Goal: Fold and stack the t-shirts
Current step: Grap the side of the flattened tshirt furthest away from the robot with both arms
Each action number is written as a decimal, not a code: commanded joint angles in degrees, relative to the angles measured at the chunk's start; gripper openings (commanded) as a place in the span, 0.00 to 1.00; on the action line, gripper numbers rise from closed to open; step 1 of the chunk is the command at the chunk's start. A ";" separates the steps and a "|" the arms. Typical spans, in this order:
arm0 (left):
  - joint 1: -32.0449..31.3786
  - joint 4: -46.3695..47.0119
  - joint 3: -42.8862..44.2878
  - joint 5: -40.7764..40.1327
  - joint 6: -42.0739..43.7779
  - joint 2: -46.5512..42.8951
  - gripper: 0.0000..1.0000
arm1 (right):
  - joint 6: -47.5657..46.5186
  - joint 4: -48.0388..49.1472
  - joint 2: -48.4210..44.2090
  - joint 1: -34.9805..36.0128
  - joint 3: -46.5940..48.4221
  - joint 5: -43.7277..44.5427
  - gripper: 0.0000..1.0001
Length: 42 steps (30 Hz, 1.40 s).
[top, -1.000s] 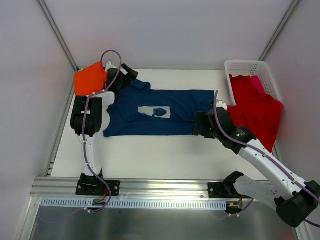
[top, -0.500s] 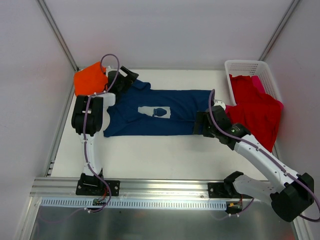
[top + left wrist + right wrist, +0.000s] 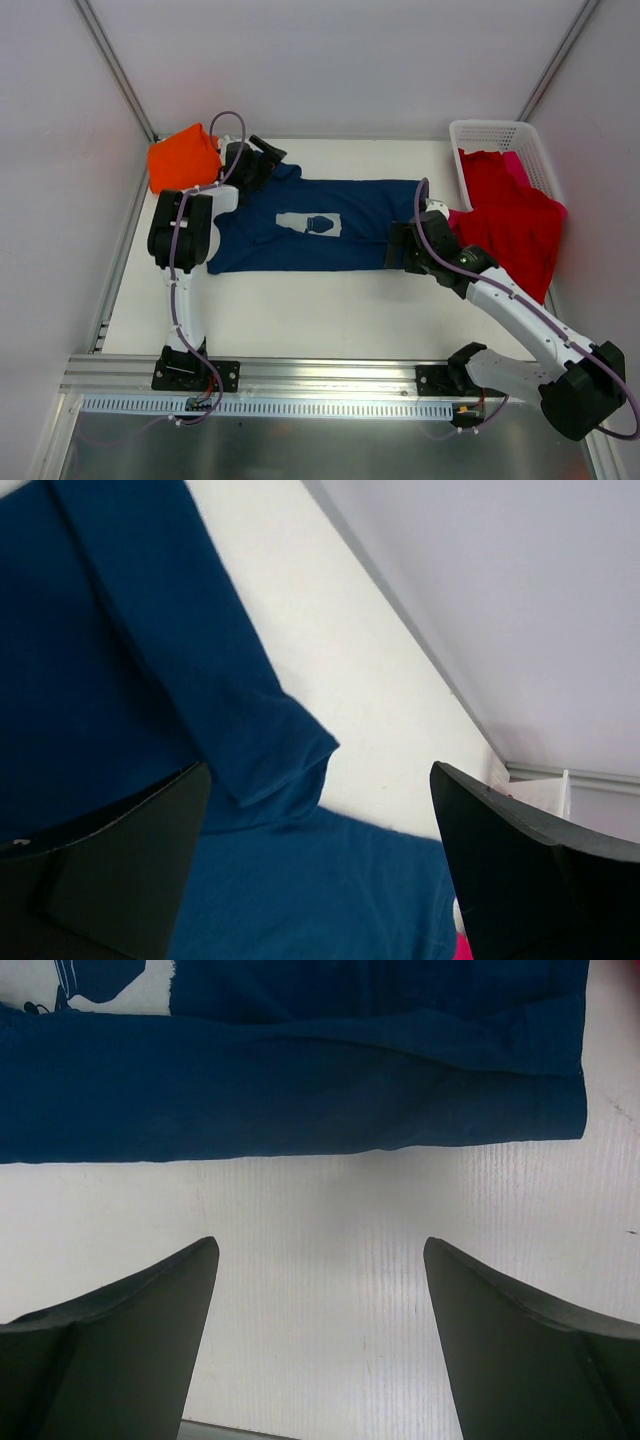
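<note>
A navy blue t-shirt (image 3: 320,235) with a pale chest print (image 3: 310,222) lies flat across the table, its sides folded in. My left gripper (image 3: 268,160) is open above the shirt's far left sleeve (image 3: 250,730); nothing lies between its fingers (image 3: 120,860). My right gripper (image 3: 398,247) stands open at the shirt's near right corner, over bare table just short of the hem (image 3: 300,1100). An orange t-shirt (image 3: 180,155) lies bunched at the far left. A red t-shirt (image 3: 510,220) hangs out of the basket, with a pink one (image 3: 517,165) behind it.
A white lattice basket (image 3: 495,135) stands at the far right corner. Metal frame posts rise at both far corners, and white walls enclose the table (image 3: 320,310). The aluminium rail with the arm bases (image 3: 300,385) runs along the near edge.
My left gripper has shifted a little to the right along the far sleeve. The right arm has drawn slightly to the left at the shirt's hem. The shirts lie as before.
</note>
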 commanded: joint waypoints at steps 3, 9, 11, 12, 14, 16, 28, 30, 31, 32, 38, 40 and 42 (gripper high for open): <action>-0.59 2.27 6.32 1.50 -1.45 3.18 0.93 | -0.88 1.09 -1.47 -1.24 -1.18 0.14 0.88; -1.03 1.74 7.74 0.71 -1.27 4.42 0.93 | -1.24 1.26 -0.94 -2.21 -1.10 -0.30 0.88; -1.21 1.83 7.39 0.45 -1.62 4.42 0.92 | -1.41 1.18 -0.59 -2.38 -1.01 -0.47 0.88; -1.29 2.00 6.26 0.53 -2.49 4.16 0.92 | -1.41 1.26 -0.33 -2.47 -1.01 -0.65 0.88; -1.64 3.49 4.23 0.36 -3.46 3.11 0.91 | -1.68 1.26 -0.06 -2.56 -1.01 -0.47 0.88; -2.17 3.94 1.07 -2.00 -3.99 0.82 0.90 | -1.68 1.35 0.82 -2.65 -0.92 -0.47 0.88; -3.58 0.86 -1.67 -6.23 -3.65 -1.91 0.89 | -1.41 1.70 1.52 -2.82 -0.83 -1.09 0.88; -3.58 0.86 -1.32 -6.49 -3.12 -2.00 0.89 | -1.24 1.70 1.70 -2.74 -1.01 -1.17 0.88; -3.67 0.69 -1.14 -6.50 -2.94 -1.82 0.89 | -1.24 1.79 1.70 -2.74 -1.01 -1.26 0.88; -3.67 0.42 -0.79 -6.76 -2.94 -1.74 0.89 | -1.15 1.79 1.70 -2.74 -1.01 -1.35 0.88; -3.67 -1.16 1.85 -7.90 -2.59 0.20 0.88 | -1.33 1.79 1.52 -2.91 -1.19 -1.00 0.88; -3.67 -1.42 3.33 -8.34 -2.33 1.51 0.88 | -1.68 1.79 1.61 -2.91 -1.19 -1.00 0.88; -3.58 -1.77 4.83 -8.69 -2.06 2.30 0.88 | -1.77 1.79 1.87 -3.00 -1.19 -0.91 0.88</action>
